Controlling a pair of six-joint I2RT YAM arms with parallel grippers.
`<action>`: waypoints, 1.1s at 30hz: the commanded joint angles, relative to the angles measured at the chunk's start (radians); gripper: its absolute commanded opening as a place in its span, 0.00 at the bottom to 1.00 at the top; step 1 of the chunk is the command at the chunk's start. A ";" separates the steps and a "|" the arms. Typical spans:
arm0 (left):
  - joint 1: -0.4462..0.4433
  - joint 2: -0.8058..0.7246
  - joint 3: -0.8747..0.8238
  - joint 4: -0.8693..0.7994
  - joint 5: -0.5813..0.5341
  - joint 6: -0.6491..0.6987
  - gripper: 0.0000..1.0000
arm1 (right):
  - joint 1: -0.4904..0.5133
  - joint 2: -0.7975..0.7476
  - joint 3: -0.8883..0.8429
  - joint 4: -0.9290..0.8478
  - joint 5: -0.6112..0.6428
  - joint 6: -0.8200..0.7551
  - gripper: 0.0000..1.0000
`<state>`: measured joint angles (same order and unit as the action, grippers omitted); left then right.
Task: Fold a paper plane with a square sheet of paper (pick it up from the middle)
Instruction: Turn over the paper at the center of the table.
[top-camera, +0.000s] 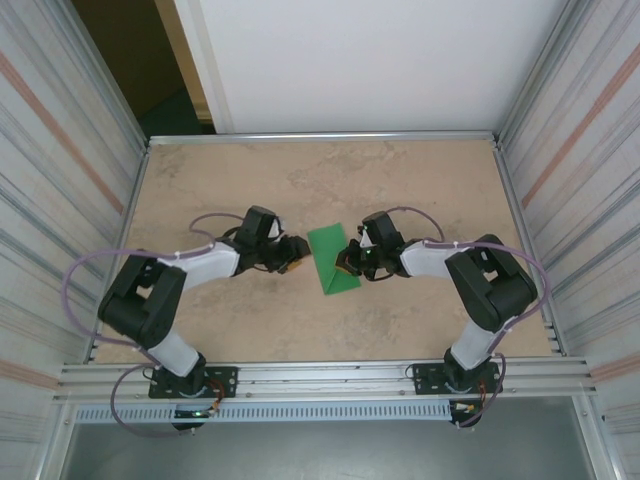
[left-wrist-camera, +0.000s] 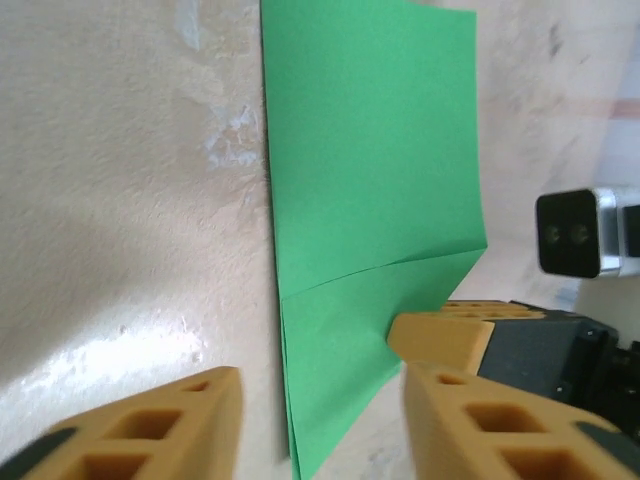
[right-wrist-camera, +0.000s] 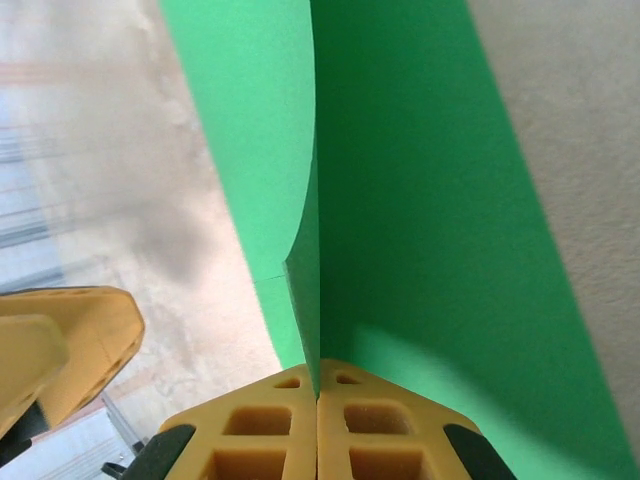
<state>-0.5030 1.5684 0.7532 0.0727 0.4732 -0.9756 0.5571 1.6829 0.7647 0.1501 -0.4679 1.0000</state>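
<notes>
The counter (top-camera: 250, 180) was a pale beige surface with a cloudy, stone-like pattern, and some lighter patches showed on it in the left wrist view. A thin metal rim (top-camera: 320, 137) ran along its far edge. On both sides stood walls of ribbed grey panels (top-camera: 60, 170) with a faint reddish stripe. Behind the counter there was a plain white wall (top-camera: 380, 60), and to the left of it a dark opening (top-camera: 130, 60). At the near edge an aluminium rail (top-camera: 320, 378) carried the bases of both arms.

The sheet of paper (top-camera: 335, 258), bright green and folded with a visible crease, lay near the middle of the counter, between the two hands. The right hand (top-camera: 349, 262) was at the right side of the sheet. Its fingers were pressed fully together on a raised edge of the paper, which stood up between them in the right wrist view. The left hand (top-camera: 300, 254) was just beside the left edge of the sheet, its fingers apart with a clear gap, and it had hold of nothing. In the left wrist view one corner of the paper showed in that gap.
</notes>
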 joint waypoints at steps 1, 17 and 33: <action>0.005 -0.106 -0.073 0.128 0.035 -0.053 0.56 | -0.018 -0.102 0.018 0.025 -0.010 -0.037 0.06; -0.108 -0.210 -0.132 0.554 0.133 -0.165 0.95 | -0.043 -0.358 0.015 0.127 -0.105 0.093 0.08; -0.113 -0.223 -0.115 0.619 0.166 -0.180 0.47 | -0.060 -0.428 -0.017 0.080 -0.137 0.115 0.11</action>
<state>-0.6109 1.3815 0.6060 0.6518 0.6151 -1.1587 0.5041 1.2865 0.7509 0.2531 -0.5819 1.1004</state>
